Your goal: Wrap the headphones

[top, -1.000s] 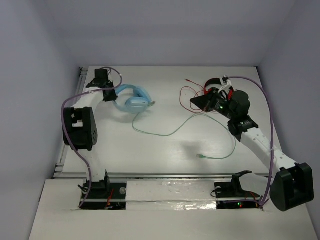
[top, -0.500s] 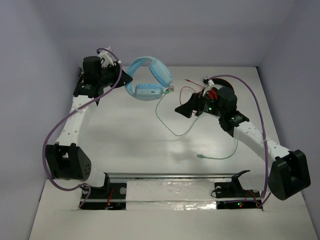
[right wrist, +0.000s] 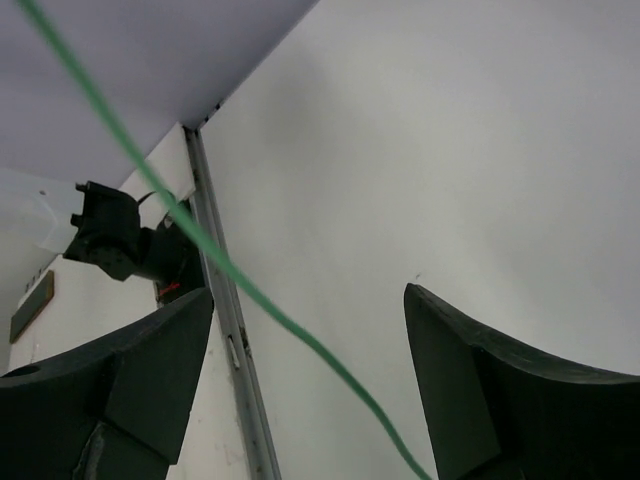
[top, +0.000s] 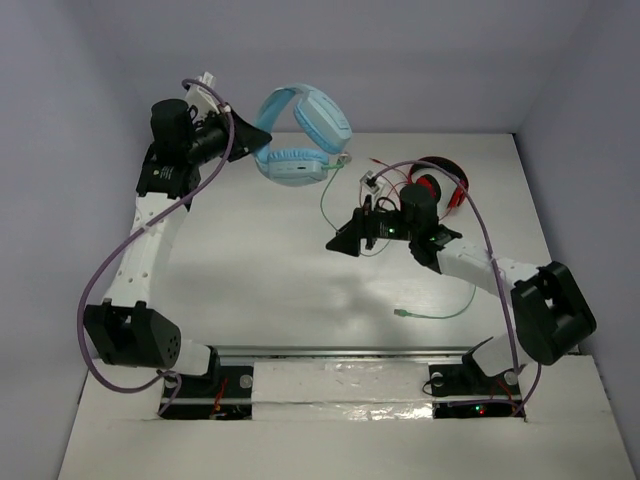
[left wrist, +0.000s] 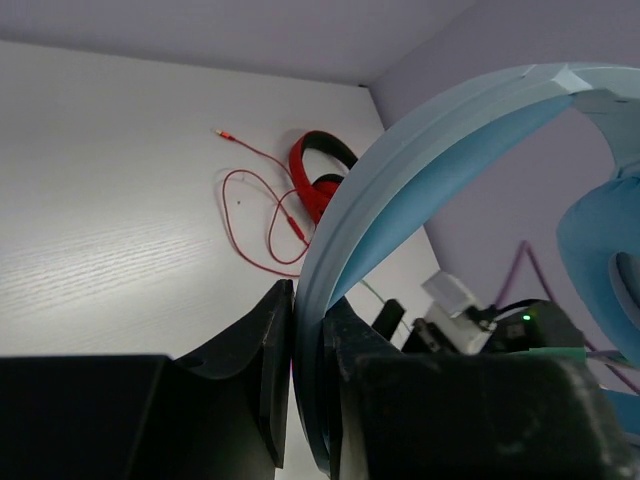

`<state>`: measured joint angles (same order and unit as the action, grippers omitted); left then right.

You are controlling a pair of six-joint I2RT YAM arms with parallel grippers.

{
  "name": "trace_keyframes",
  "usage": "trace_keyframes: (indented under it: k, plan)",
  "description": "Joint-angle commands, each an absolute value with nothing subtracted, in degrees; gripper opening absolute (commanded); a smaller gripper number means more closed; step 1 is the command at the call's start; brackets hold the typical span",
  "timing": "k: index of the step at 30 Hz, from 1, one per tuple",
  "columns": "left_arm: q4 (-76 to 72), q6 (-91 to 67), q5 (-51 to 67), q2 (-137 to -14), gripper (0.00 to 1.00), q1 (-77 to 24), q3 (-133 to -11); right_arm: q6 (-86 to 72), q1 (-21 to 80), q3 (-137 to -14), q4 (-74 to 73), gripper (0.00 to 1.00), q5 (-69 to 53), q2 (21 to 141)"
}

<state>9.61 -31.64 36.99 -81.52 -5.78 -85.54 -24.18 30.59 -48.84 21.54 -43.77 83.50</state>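
Observation:
The light blue headphones (top: 300, 135) hang in the air at the back left. My left gripper (top: 262, 140) is shut on their blue headband (left wrist: 420, 150), which is pinched between the black fingers (left wrist: 255, 350). Their pale green cable (top: 322, 203) drops from an earcup and passes between the wide-apart fingers of my right gripper (top: 337, 243). It then trails to a plug (top: 400, 314) lying on the table. In the right wrist view the cable (right wrist: 260, 300) crosses the gap of the open gripper (right wrist: 310, 325) and touches neither finger.
Red-and-black headphones (top: 440, 180) with a looped red cable (top: 385, 180) lie at the back right, also seen in the left wrist view (left wrist: 320, 175). Grey walls enclose the white table (top: 250, 290) on three sides. A metal rail (top: 340, 350) runs along the near edge.
My left arm has lifted the blue headphones off the table and raised them. My right gripper has opened, left the red headphones and moved left, so the green cable now runs between its fingers.

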Motion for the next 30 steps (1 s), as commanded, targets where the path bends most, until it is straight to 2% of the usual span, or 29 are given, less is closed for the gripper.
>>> trace_keyframes:
  k: [1,3,4,6,7,8,11,12,14,15,16,23,30]
  plan:
    - [3.1,-36.3,40.6,-76.6,0.0,-5.7,-89.3,-23.0,30.9,-48.2,26.5,0.82,-46.1,85.6]
    - [2.7,-36.8,40.5,-75.9,0.0,-5.7,-89.5,-23.8,30.9,-47.2,28.4,0.74,-47.3,86.2]
    - [2.3,-36.9,40.0,-75.9,0.0,-5.7,-89.8,-24.5,30.9,-46.8,29.0,0.54,-47.1,86.3]
    - [3.3,-35.3,37.5,-75.7,0.0,-5.7,-90.4,-24.8,30.9,-47.0,27.2,0.27,-43.8,85.7]
    - [5.3,-34.2,33.7,-75.6,0.0,-5.7,-91.2,-23.9,30.9,-47.5,25.0,0.07,-42.5,84.9]
    - [6.4,-33.0,31.5,-75.4,0.0,-5.7,-91.5,-23.6,30.9,-47.8,21.3,0.02,-41.0,82.7]
    - [9.0,-29.4,24.6,-73.6,0.0,-5.7,-89.5,-22.4,30.9,-50.0,10.0,0.0,-29.0,76.4]
    - [9.2,-28.7,23.5,-72.7,0.0,-5.7,-88.3,-22.0,30.9,-51.1,6.9,0.0,-21.3,74.9]
    - [9.8,-26.6,18.0,-68.5,0.0,-5.7,-82.8,-20.6,30.9,-56.8,-3.7,0.0,-13.1,72.5]
    - [10.3,-25.8,15.7,-67.1,0.0,-5.7,-81.0,-20.5,30.9,-58.7,-5.8,0.0,-6.2,70.3]
    - [11.3,-25.0,11.6,-65.7,0.0,-5.7,-77.7,-19.7,30.9,-61.8,-7.5,0.0,-4.6,69.3]
    - [14.9,-19.8,0.7,-56.9,0.0,-5.7,-66.1,-15.3,30.9,-73.7,-14.7,0.0,-1.7,64.6]
    - [16.2,-17.1,6.2,-58.7,0.0,-7.1,-61.2,-10.8,30.9,-87.9,-17.9,0.0,-5.4,69.2]
